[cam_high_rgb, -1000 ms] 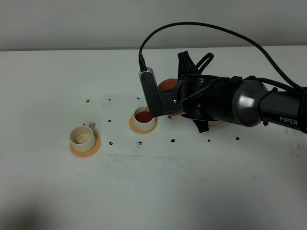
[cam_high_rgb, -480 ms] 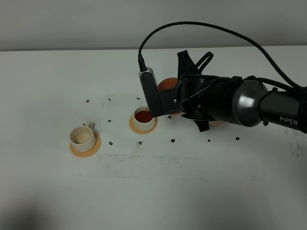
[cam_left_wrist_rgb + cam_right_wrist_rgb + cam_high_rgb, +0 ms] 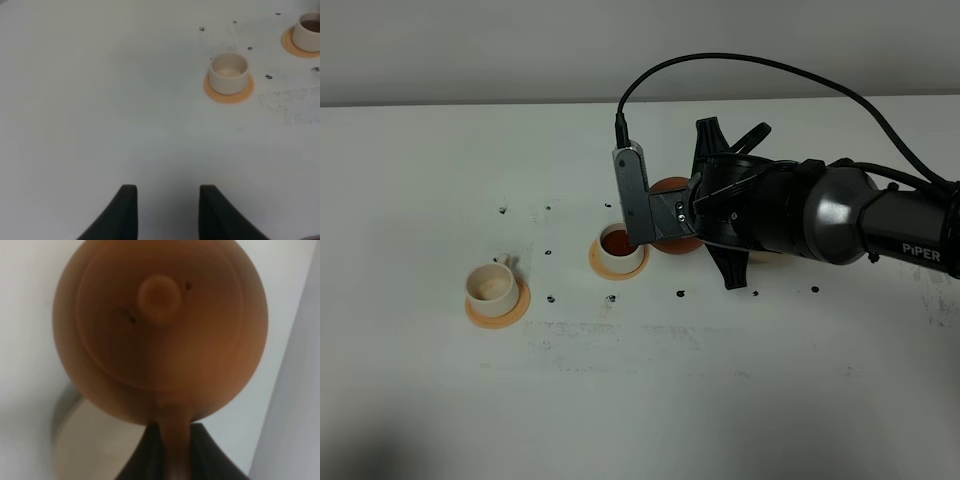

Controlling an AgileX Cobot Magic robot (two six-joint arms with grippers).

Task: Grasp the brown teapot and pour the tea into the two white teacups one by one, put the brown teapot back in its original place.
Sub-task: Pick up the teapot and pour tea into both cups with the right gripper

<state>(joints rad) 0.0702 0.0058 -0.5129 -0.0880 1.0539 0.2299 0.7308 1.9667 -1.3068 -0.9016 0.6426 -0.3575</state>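
The brown teapot [image 3: 676, 243] hangs close to upright just right of the nearer of the two white teacups [image 3: 620, 246], which holds dark red tea on its orange saucer. My right gripper [image 3: 175, 456] is shut on the teapot's handle. The right wrist view looks down on the lid knob [image 3: 159, 296]. The other white teacup [image 3: 492, 287], also seen as [image 3: 228, 72], stands without tea on its saucer further left. My left gripper [image 3: 170, 212] is open over bare table, well short of that cup. The original place, a pale coaster [image 3: 761, 259], is mostly hidden under the right arm.
The white table [image 3: 650, 400] carries small black marks around the cups. The bulky right arm [image 3: 820, 215] and its looping cable [image 3: 750, 60] cover the middle right. A pale wall runs along the table's far edge.
The teapot has tipped back from pouring and dropped lower, to the right of the filled cup. No stream runs from the spout now. The left gripper has not moved.
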